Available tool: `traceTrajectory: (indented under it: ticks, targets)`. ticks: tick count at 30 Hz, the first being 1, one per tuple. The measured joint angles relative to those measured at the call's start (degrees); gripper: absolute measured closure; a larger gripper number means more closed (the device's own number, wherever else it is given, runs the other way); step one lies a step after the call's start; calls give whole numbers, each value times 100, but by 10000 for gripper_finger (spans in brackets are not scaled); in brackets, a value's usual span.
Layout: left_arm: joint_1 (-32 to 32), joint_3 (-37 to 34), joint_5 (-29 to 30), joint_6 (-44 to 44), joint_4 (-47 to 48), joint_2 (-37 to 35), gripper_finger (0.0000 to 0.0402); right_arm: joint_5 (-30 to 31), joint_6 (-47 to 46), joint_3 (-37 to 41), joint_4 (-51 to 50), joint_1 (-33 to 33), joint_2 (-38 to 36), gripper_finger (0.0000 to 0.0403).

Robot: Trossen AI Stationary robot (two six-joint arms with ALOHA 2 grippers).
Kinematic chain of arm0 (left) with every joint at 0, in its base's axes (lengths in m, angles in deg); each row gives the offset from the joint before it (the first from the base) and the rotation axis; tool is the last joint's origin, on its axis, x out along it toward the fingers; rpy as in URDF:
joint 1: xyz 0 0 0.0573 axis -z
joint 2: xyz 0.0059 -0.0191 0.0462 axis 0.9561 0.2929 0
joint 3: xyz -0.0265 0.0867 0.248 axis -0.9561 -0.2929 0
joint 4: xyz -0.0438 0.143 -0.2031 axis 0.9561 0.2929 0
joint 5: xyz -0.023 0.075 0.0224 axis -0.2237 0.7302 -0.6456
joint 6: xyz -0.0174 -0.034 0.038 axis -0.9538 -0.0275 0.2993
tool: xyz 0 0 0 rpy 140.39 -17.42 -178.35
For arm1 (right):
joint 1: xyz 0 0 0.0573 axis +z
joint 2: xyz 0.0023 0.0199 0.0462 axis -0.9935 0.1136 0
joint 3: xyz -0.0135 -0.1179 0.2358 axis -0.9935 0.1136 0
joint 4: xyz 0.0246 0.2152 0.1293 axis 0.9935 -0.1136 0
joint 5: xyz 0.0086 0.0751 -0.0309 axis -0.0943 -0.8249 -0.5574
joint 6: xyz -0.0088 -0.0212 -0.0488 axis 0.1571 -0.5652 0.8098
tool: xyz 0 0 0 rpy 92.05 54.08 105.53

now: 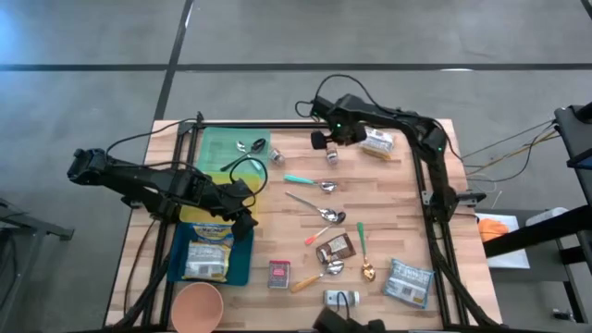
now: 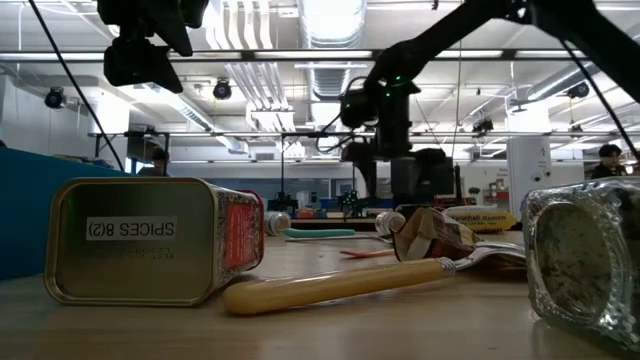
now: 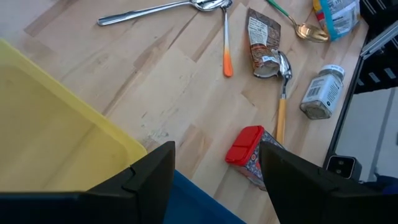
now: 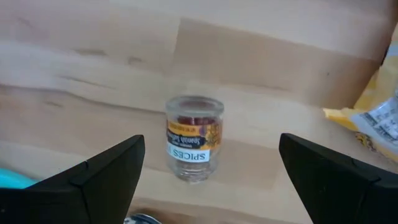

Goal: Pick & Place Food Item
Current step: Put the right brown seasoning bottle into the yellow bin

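Note:
A small glass spice jar lies on its side on the wood table, toward the far edge. My right gripper hangs above it, pointing down and open; its fingers stand wide on either side of the jar and clear of it. My left gripper is open with nothing between its fingers. It hovers over the right edge of the blue tray, beside a yellow packet that lies flat in the tray. A second pale packet lies in the same tray.
A red-lidded spice tin, a brown packet, a glass jar, a pale packet and several spoons lie scattered mid-table. Another yellow packet lies right of the spice jar. A green tray is far left and a pink bowl near left.

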Motion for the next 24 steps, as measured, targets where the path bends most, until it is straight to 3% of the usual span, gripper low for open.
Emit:
traceTrajectory:
  ticks: [14,17,24]
  targets:
    - [0,0,-2,47,17,0,165,-485,267,-175,-82,21,638,42]
    - [0,0,-4,46,17,0,165,-517,284,-175,19,19,700,78]
    - [0,0,-84,43,17,0,165,-538,350,-172,238,19,722,203]
